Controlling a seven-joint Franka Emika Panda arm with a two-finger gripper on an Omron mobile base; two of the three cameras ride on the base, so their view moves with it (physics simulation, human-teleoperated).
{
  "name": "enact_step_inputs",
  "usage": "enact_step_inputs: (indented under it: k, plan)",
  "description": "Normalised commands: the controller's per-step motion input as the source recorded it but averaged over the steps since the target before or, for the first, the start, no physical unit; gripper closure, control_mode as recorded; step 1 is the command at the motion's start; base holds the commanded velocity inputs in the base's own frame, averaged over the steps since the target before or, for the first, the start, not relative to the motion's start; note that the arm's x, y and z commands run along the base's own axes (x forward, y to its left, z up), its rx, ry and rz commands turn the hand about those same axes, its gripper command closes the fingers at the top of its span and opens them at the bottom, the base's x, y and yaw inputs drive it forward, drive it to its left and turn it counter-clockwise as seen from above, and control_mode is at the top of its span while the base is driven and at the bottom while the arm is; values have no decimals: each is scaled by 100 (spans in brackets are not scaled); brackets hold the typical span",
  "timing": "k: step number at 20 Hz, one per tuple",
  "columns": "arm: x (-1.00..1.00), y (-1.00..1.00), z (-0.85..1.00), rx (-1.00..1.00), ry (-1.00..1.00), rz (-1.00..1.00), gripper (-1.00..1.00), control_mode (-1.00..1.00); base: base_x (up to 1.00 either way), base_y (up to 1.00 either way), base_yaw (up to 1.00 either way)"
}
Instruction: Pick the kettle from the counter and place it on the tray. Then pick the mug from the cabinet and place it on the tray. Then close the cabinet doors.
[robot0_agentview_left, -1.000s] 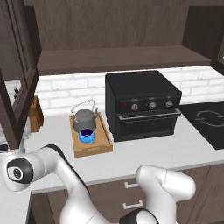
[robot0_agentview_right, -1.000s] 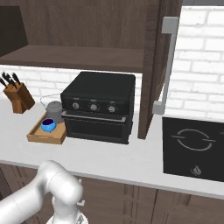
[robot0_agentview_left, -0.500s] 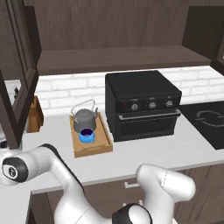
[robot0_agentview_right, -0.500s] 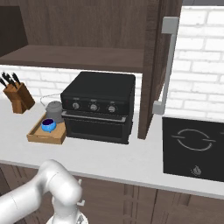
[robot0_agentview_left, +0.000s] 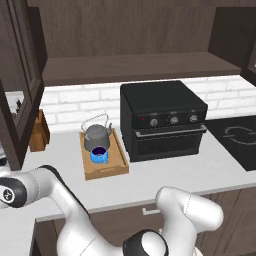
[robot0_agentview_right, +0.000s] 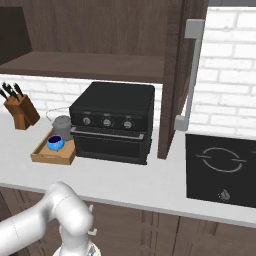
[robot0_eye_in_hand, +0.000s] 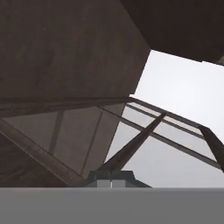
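Hand cam sits close to a cabinet door (robot0_eye_in_hand: 65, 144): dark brown frame bars run diagonally across the pic, w/ smoky glass panels between them. Dark wood surfaces take up the top and left. Pale grey-white area shows at right, partly seen thru the glass. Gripper (robot0_eye_in_hand: 111, 178) tips barely visible at bottom centre, pressed together.
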Motion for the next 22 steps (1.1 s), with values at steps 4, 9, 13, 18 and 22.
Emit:
enact_step_inputs:
  k: [4, 9, 13, 18, 22]
  plan:
    - [-5, -43, 14, 9, 0, 0, 100, -100, 0, 0, 0]
    - [-15, -54, 23, 7, 0, 0, 100, -100, 0, 0, 0]
    - [-9, -53, 31, 5, 0, 1, 100, -100, 0, 0, 0]
    - [-1, -68, 24, 2, 1, 3, 100, -100, 0, 0, 0]
    - [0, -83, 14, 1, 4, 9, 100, -100, 0, 0, 0]
